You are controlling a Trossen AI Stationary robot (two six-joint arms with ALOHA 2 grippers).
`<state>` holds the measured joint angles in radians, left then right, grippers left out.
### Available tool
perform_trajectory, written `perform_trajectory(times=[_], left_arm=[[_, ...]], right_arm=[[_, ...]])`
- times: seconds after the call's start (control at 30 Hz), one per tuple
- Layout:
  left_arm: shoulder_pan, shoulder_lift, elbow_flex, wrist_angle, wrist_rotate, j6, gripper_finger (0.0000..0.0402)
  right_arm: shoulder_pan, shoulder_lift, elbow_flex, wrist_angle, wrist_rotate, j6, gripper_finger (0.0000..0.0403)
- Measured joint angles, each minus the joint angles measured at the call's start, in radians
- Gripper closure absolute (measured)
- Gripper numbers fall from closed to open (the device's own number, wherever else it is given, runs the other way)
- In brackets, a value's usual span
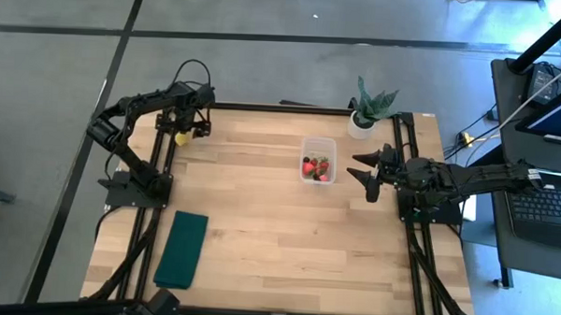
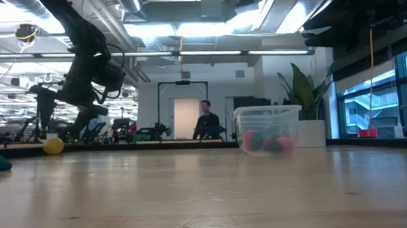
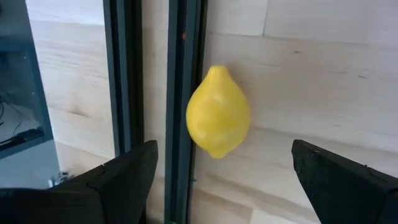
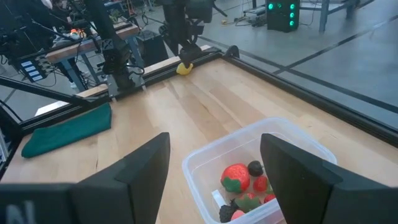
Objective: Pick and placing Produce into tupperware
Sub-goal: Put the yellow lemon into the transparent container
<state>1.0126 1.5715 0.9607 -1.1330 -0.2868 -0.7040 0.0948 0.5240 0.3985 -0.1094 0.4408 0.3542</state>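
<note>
I hover my left hand (image 3: pixel 221 180), fingers spread, over the yellow lemon (image 3: pixel 217 112) by the worktop (image 1: pixel 259 222) rail; next, descend and pinch. Right hand (image 4: pixel 214 168) waits, spread, near the tupperware (image 1: pixel 318 160).

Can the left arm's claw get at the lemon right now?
Probably yes. The left claw is open and hangs right over the lemon, which lies on the table against the dark rail. Nothing covers it, though the rail may crowd one finger.
</note>
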Motion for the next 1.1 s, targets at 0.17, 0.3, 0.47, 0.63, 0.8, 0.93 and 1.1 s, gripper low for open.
perform_trajectory(times=[0.17, 0.3, 0.47, 0.63, 0.8, 0.93, 1.1], left_arm=[[0.010, 0.000, -0.006, 0.005, -0.022, 0.000, 0.0042], [0.030, 0.000, -0.062, 0.016, -0.025, 0.000, 0.0042], [0.047, 0.000, -0.140, 0.071, -0.033, 0.000, 0.0042], [0.048, 0.000, -0.174, 0.130, -0.038, 0.019, 0.0042], [0.048, 0.000, -0.176, 0.178, -0.035, 0.026, 0.0042], [0.048, 0.000, -0.176, 0.218, -0.037, 0.076, 0.0042], [0.048, 0.000, -0.176, 0.260, -0.037, 0.118, 0.0042]], right_arm=[[0.000, 0.000, 0.000, 0.000, 0.000, 0.002, 0.0150], [0.000, 0.000, 0.000, 0.000, 0.000, 0.002, 0.0150], [0.000, 0.000, 0.000, 0.000, 0.000, 0.001, 0.0150], [0.000, 0.000, 0.000, 0.000, 0.000, 0.001, 0.0150], [0.000, 0.000, 0.000, 0.000, 0.000, 0.003, 0.0150], [0.000, 0.000, 0.000, 0.000, 0.000, 0.007, 0.0150], [0.000, 0.000, 0.000, 0.000, 0.000, 0.007, 0.0150]])
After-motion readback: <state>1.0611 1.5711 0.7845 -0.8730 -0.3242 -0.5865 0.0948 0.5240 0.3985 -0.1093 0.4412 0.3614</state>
